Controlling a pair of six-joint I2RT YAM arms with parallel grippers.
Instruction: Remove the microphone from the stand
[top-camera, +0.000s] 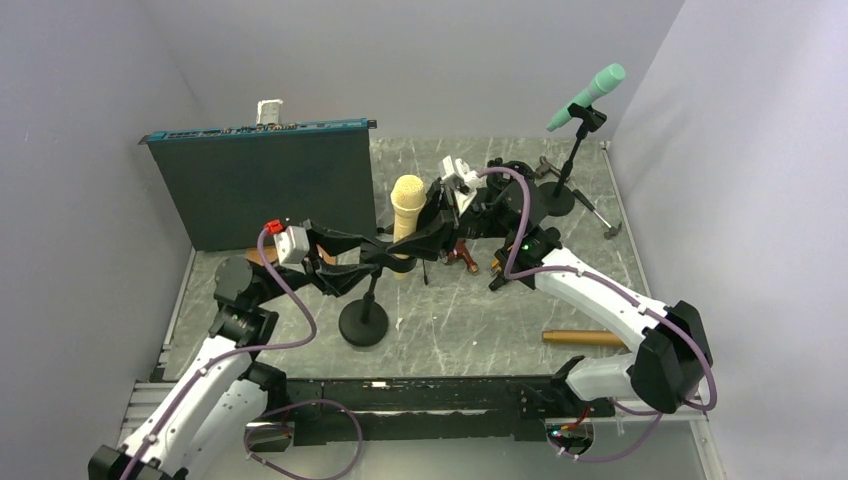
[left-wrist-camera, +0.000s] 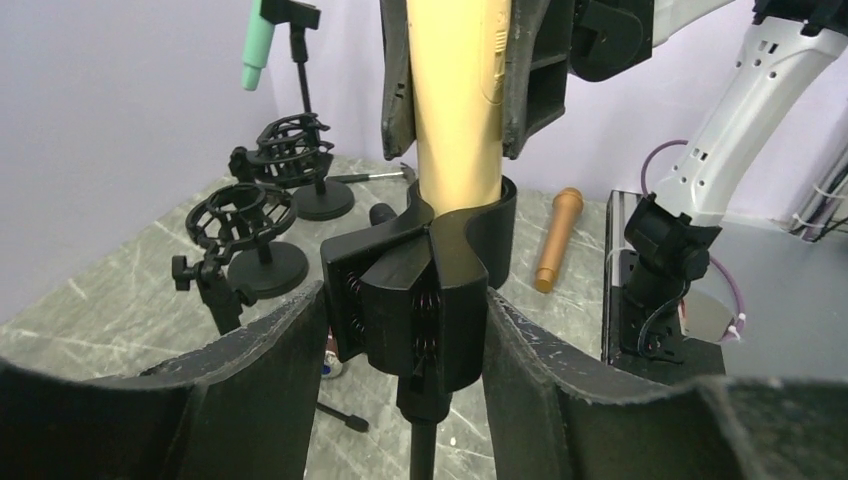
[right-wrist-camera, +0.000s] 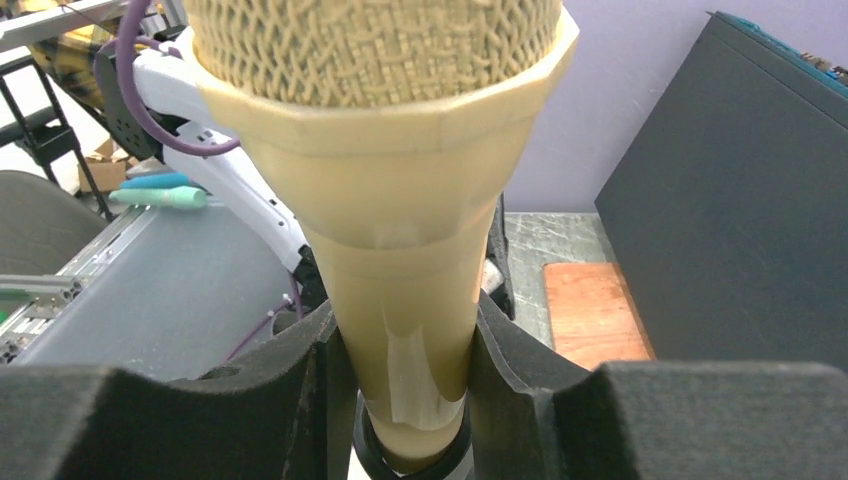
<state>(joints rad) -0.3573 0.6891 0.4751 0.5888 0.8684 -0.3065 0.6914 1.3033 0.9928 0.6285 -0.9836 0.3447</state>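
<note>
— Left wrist view: why does the left end effector (left-wrist-camera: 403, 305) sit round the clip (left-wrist-camera: 420, 260) and not the microphone (left-wrist-camera: 458, 110)?

— It was bracing it, I'd say. Its two fingers are now opening around the clip's flanks, so the stand (top-camera: 363, 325) is being let go.

— And the other arm?

— The right end effector (right-wrist-camera: 402, 335) is closed tight on the microphone's tapered body, just above the clip and under the mesh head. A hold that high leaves the handle free to sit in the clip.

— So where is the microphone?

— Seated upright in the clip, its lower end hugged by the clip's curved arms.

— What does the next move call for?

— Probably opening the right fingers, leaving the microphone in the clip. A sideways tug could drag the stand over without the brace.
</note>
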